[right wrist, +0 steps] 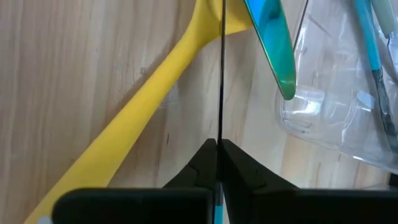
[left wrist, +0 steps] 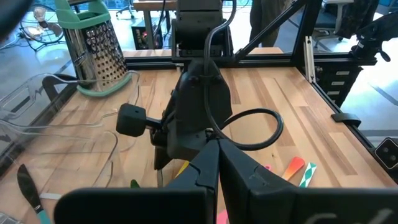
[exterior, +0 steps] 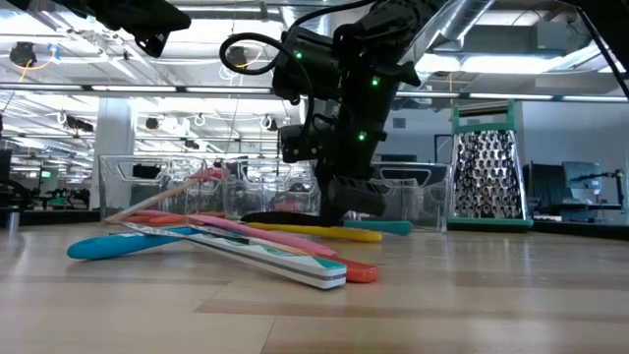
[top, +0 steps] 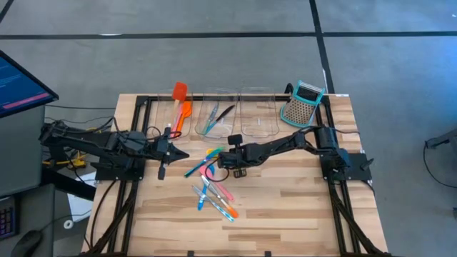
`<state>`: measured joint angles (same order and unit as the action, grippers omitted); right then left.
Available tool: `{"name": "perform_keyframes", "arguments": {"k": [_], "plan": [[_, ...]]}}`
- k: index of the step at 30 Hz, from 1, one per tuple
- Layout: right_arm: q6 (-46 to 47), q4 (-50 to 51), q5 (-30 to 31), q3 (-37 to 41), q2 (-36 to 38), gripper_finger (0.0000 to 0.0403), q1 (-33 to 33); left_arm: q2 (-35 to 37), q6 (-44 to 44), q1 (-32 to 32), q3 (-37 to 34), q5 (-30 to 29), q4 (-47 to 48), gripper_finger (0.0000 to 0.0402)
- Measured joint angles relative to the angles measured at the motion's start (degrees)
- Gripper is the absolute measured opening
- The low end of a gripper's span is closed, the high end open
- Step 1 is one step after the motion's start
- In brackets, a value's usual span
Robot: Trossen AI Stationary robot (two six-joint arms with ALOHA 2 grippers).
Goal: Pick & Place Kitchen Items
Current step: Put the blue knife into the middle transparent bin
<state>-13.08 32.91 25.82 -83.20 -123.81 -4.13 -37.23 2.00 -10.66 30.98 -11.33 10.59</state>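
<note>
Table: I see a light wooden top point(top: 285, 207).
On it: scattered utensils point(top: 214, 191), three clear bins point(top: 227, 114), a box grater point(top: 301, 102).

No readable text, label, brand, number or sign appears in any view. The monitor point(top: 21, 82) left of the table point(top: 285, 207) shows lines on a blue screen, too small to read. The utensils' printed sleeves beside the table's middle are illegible too.
</note>
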Motion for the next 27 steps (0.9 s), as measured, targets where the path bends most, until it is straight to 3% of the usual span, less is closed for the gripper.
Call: {"name": "perform_keyframes", "arguments": {"k": [10, 27], "plan": [[0.4, 0.6, -0.9, 0.3, 1.5, 0.0001, -0.1, 0.0, 0.0, 0.0, 0.0, 0.0, 0.1, 0.0001], [2.9, 2.7, -1.2, 0.3, 15.1, 0.0000, -1.9, 0.0, 0.0, 0.0, 0.0, 0.1, 0.1, 0.0001]]}}
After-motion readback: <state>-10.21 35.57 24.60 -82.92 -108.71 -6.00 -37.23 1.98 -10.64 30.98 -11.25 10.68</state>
